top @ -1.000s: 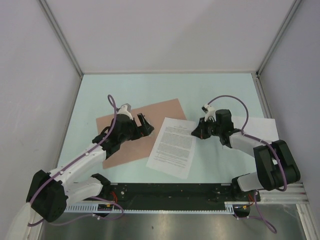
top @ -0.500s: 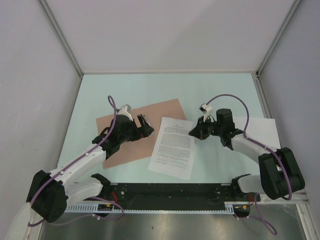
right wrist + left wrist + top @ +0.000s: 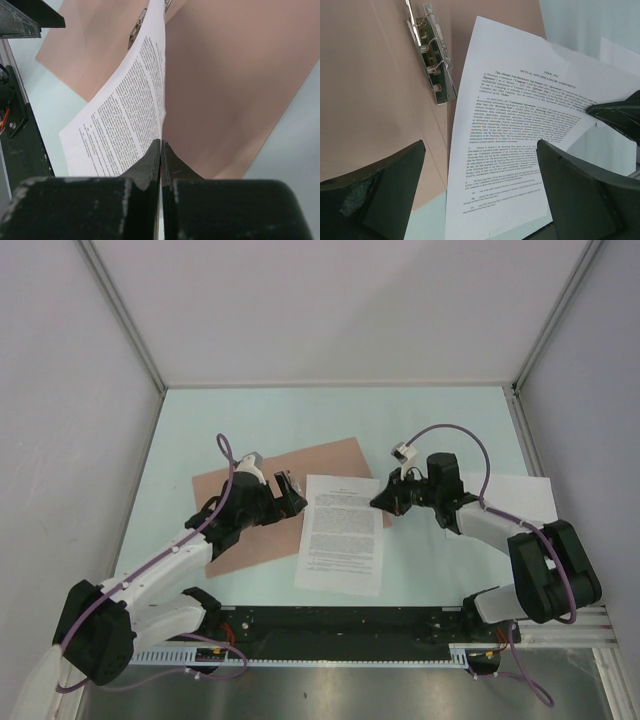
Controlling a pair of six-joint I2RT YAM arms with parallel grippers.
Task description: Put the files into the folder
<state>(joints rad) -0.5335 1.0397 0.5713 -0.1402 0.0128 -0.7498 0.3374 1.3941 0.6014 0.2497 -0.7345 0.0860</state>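
The salmon folder (image 3: 250, 525) lies open and flat on the table, its metal clip (image 3: 435, 60) showing in the left wrist view. A printed file (image 3: 343, 535) lies with its left edge over the folder (image 3: 225, 90). My right gripper (image 3: 380, 502) is shut on that sheet's far right corner, and the paper (image 3: 120, 120) runs out from between the closed jaws (image 3: 161, 145). My left gripper (image 3: 292, 492) hovers open above the folder (image 3: 370, 100) beside the sheet (image 3: 520, 150), holding nothing. A plain white file (image 3: 525, 495) lies to the right, partly under the right arm.
White enclosure walls stand at the left, back and right of the pale green tabletop (image 3: 300, 420). A black rail (image 3: 340, 625) with the arm bases runs along the near edge. The right gripper's fingers (image 3: 620, 112) show at the right of the left wrist view.
My right gripper has dragged the printed sheet leftward and turned it straighter, so its left edge now lies over the folder. The left arm has stayed in place, open.
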